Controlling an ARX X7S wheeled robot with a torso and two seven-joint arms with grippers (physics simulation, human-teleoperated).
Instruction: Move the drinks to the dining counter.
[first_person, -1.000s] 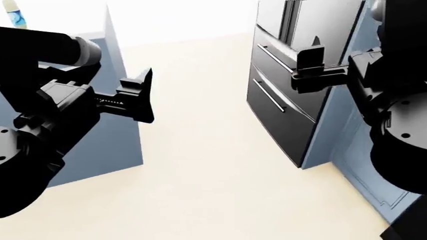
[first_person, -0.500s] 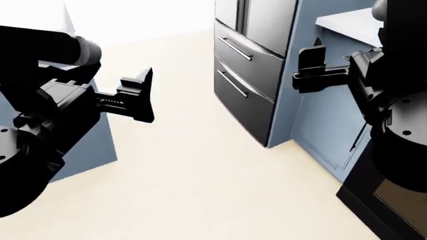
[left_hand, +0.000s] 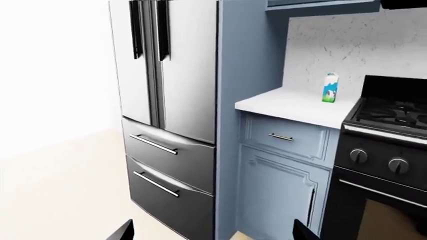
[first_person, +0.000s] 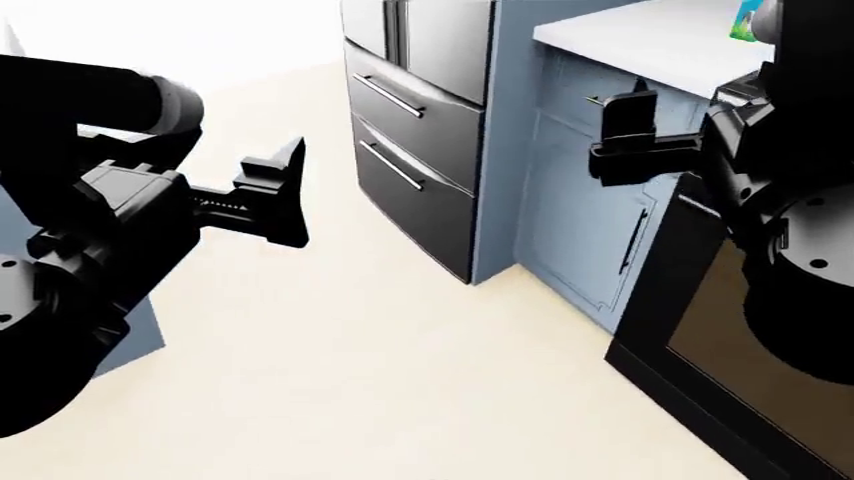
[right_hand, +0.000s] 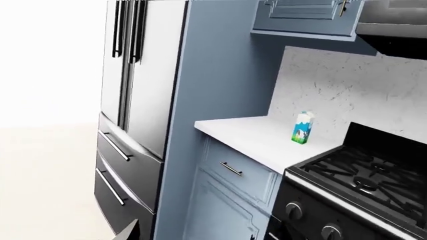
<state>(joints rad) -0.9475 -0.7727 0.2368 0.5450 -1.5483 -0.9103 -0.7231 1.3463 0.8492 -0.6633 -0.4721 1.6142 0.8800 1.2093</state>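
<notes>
Closest in the head view, the left gripper (first_person: 280, 195) hangs at middle left over bare cream floor (first_person: 347, 380), its dark fingers carrying nothing; how wide they stand is hard to judge from this side-on angle, though the left wrist view shows two fingertips at its bottom edge set well apart, so it is probably open. The right gripper (first_person: 627, 135), at upper right, is likewise empty-handed, but I cannot tell how far its fingers are parted. Beyond them stand the steel fridge (first_person: 420, 110), then the light-blue cabinet (first_person: 574, 215) and the black stove (first_person: 707, 340). Farthest off, the milk carton (right_hand: 303, 128) stands upright on the white worktop (right_hand: 247, 132) — toward the back, near the stove's edge, well apart from both grippers. The step in hand looks like the approach, so the base should probably square up to the cabinet front, close enough that the right arm can reach over the worktop edge without brushing the stove — then come at the carton level, fingers spread wide, and close low on its body. The dining counter cannot be identified in these views.
</notes>
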